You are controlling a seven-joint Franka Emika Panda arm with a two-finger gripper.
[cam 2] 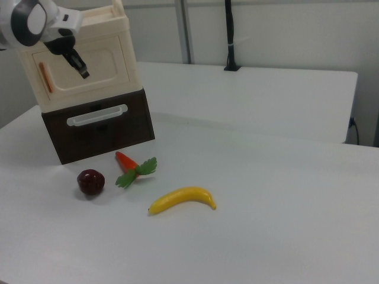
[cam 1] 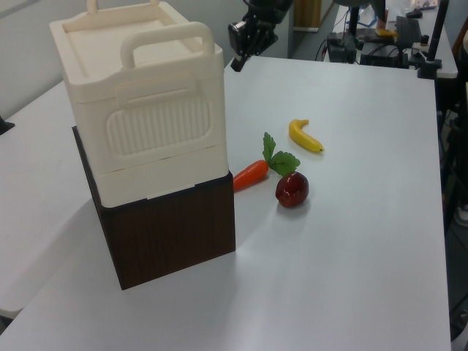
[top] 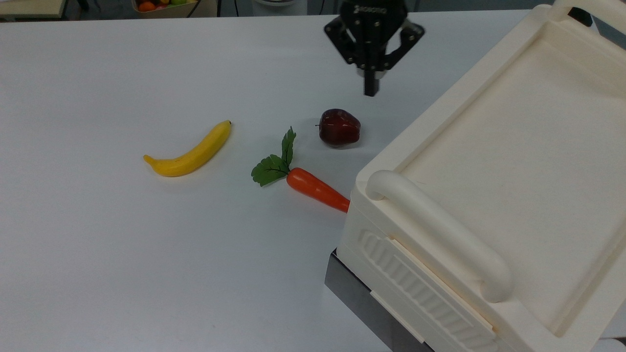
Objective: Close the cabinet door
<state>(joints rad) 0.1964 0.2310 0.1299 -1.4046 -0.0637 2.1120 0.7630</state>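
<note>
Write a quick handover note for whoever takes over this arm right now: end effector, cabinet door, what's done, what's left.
End effector: shut, holding nothing, hanging above the table beyond the apple in the top view.
Cabinet: in the right view its cabinet door lies flush with the front.
Done: door looks closed.
Left: probably only retracting the arm; the carrot lies against the cabinet's base.

1. A large cream plastic cabinet point(cam 2: 83, 56) stands on a dark brown base drawer point(cam 2: 98, 125) at the right view's left.
2. Its recessed cream door point(cam 2: 89, 70) lies flush.
3. The black gripper point(cam 2: 83, 74) hangs before the door.
4. A dark red apple point(cam 2: 90, 181), orange carrot point(cam 2: 127, 162) and yellow banana point(cam 2: 182, 199) lie on the white bench point(cam 2: 266, 207).
</note>
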